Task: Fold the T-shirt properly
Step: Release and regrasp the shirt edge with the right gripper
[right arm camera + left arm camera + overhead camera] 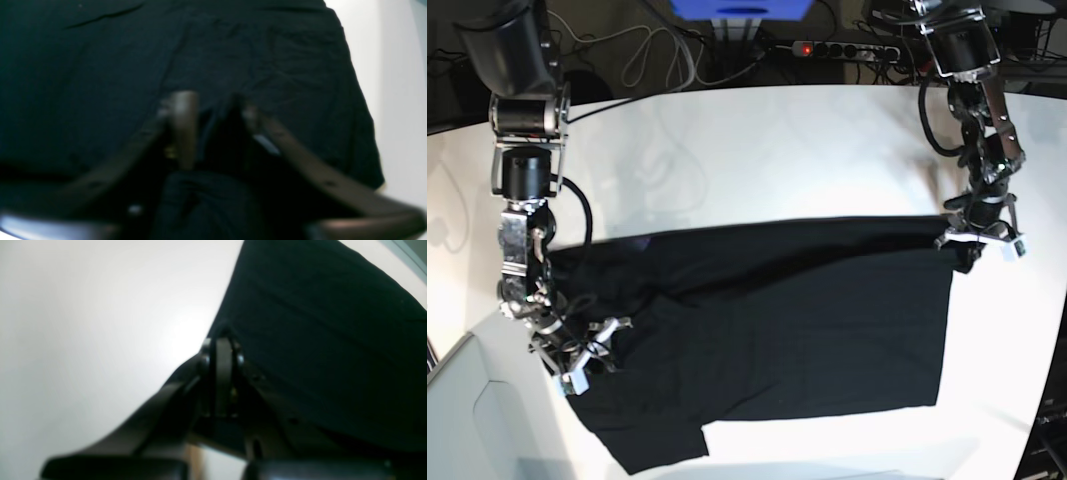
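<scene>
The black T-shirt [767,330] lies spread across the white table [727,150]. It looks partly folded, with one long straight edge at the far side and a flap sticking out at the near left corner.

The left gripper [979,240] is at the far right corner of the shirt. In the left wrist view its fingers [223,373] are pressed together, and the cloth edge seems to be pinched between them, though the picture is blurry. The right gripper [579,358] is raised over the left part of the shirt, close to the sleeve. In the right wrist view its two fingers stand a little apart with bunched dark cloth [213,140] in the gap, but I cannot tell if it really has hold of it.

I think the step now is getting a good hold on both ends, so the shirt can be lifted and folded over. To do it well, both arms should rise together and keep the cloth a little tight between them. If one goes faster, the shirt will twist and the fold will come out crooked. A weak pinch could let the cloth slip out.

The shirt is soft and thin, and it goes floppy anywhere nothing holds it. It has small wrinkles near the right gripper. The table is smooth and a little shiny, so the cloth should slide on it easily.
</scene>
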Robot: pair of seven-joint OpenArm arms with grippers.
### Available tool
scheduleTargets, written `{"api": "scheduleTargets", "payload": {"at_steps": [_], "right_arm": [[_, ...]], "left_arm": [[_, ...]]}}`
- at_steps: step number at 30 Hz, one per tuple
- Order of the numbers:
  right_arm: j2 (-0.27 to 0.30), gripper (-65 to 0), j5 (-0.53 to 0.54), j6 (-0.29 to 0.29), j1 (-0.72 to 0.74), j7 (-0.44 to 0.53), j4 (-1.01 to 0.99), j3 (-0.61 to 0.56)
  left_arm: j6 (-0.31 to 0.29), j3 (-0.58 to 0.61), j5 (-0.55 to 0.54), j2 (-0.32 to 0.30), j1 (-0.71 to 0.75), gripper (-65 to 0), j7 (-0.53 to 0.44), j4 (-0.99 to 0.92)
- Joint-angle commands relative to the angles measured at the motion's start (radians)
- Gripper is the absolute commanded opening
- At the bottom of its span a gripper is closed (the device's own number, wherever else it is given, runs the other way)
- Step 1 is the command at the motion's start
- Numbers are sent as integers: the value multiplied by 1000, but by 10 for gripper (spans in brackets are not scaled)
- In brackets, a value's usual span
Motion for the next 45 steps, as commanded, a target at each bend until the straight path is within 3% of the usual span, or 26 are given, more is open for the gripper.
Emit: {"api": "scheduleTargets", "payload": {"at_steps": [1,4,8,14,22,28,33,41,45], "right_arm": [[13,-349,13,-1,34,25,15,4],[14,-253,13,-1,31,30,15,4],[22,-229,13,-1,28,28,15,4],[47,-230,14,-1,8,25,30,12],[107,-230,14,0,-122,24,223,13],[133,-230,14,0,-199,24,234,118],[157,-230,13,0,-245,24,234,206],[183,-228,13,0,-276,24,176,272],[183,-228,14,0,-306,30,174,274]], "left_arm": [[-1,-9,-4,-19,-30,-603,1,10],[-1,-14,-6,-19,-46,-444,51,0],[-1,-9,-6,-19,-39,-274,33,27],[-1,-18,-15,-18,5,-266,34,50],[-1,-15,-15,-9,34,-262,33,-14],[-1,-9,-15,-7,7,-263,31,-95],[-2,-8,-13,14,4,-301,33,-123],[-2,28,-15,20,4,-636,33,-126],[-2,42,-15,20,5,-650,33,-126]]}}
